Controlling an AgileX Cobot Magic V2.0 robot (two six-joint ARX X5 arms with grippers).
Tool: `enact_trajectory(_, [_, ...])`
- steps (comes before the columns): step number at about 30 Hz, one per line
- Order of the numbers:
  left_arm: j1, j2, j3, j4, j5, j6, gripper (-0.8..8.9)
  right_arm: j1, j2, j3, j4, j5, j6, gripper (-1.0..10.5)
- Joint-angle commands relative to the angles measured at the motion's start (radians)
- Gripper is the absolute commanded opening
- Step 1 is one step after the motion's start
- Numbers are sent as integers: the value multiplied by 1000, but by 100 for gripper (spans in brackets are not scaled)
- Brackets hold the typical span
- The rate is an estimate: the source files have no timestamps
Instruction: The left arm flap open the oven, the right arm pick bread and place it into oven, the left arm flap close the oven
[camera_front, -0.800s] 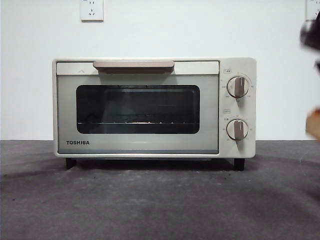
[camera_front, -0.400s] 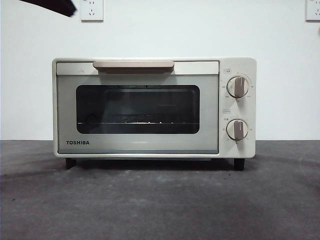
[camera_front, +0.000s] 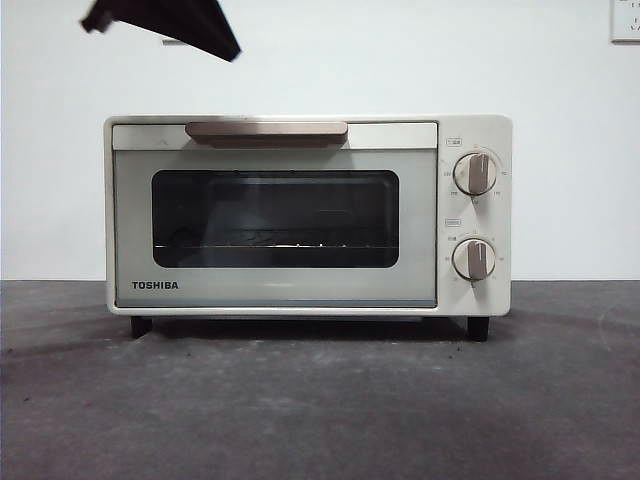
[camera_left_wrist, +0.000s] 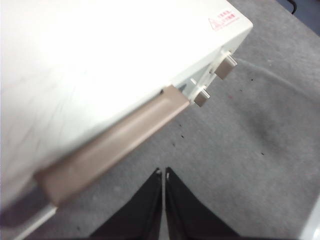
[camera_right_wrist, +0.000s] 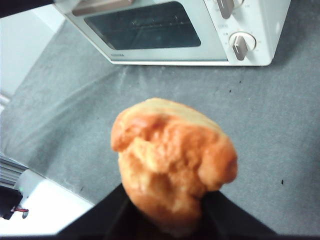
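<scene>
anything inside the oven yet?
Through the closed door of the oven only a bare wire rack shows; the interior corners are too dark to tell. The bread is outside, held in the right claw.

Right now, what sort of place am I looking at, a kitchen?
Probably a test bench, not a kitchen: a lone toaster oven on a grey mat before a bare white wall, while the right gripper holds bread.

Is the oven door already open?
No, the oven door sits flush and shut, with its tan handle at the top.
</scene>
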Motion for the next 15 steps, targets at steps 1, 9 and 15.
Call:
enact_trajectory(1, [-11, 58, 41, 19, -21, 54, 11, 5, -9, 3, 6, -4, 17, 112])
enact_trajectory(9, [-13, 148, 44, 69, -91, 111, 11, 5, -10, 3, 5, -4, 16, 112])
enact_trajectory(15, [-13, 170, 44, 92, -101, 110, 11, 5, -10, 3, 2, -4, 17, 112])
